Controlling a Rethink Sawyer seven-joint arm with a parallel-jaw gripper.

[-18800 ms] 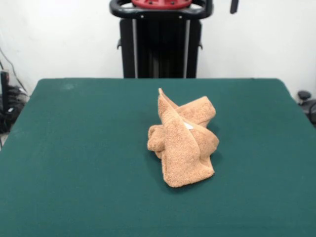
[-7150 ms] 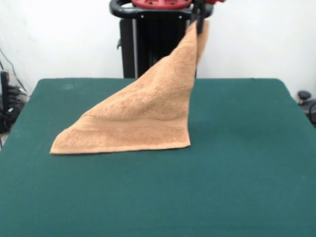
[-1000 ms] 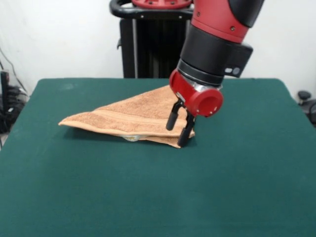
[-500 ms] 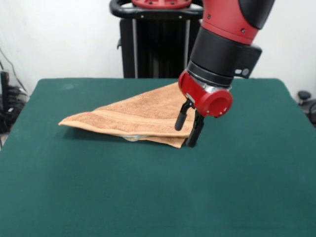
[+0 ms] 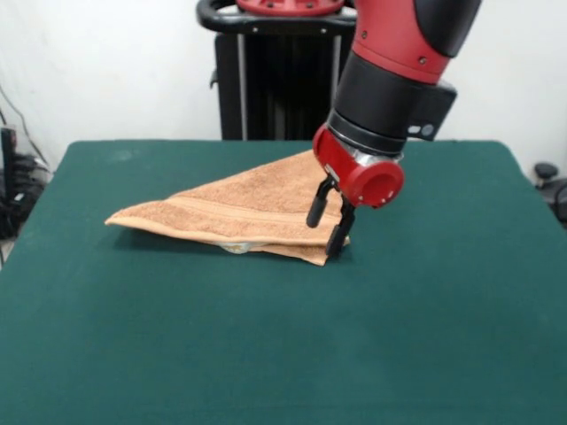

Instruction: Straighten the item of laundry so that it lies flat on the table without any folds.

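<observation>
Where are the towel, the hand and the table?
towel [image 5: 235, 211], front view, middle of its folded top layer.
hand [image 5: 325, 227], front view, midway between its fingertips.
table [image 5: 283, 345], front view, bare green cloth near the camera.

The towel [image 5: 239, 208] looks like nubby, matt terry cloth, with smoother woven bands. The table [image 5: 266, 354] has a flat, felt-like matt cover. The arm [image 5: 390, 80] is glossy red and black plastic.

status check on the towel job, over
Gripper open, fingers astride the corner of the tan-orange terry-cloth towel. Towel folded into a triangle on the dark green felt table. Nothing in the way.
</observation>
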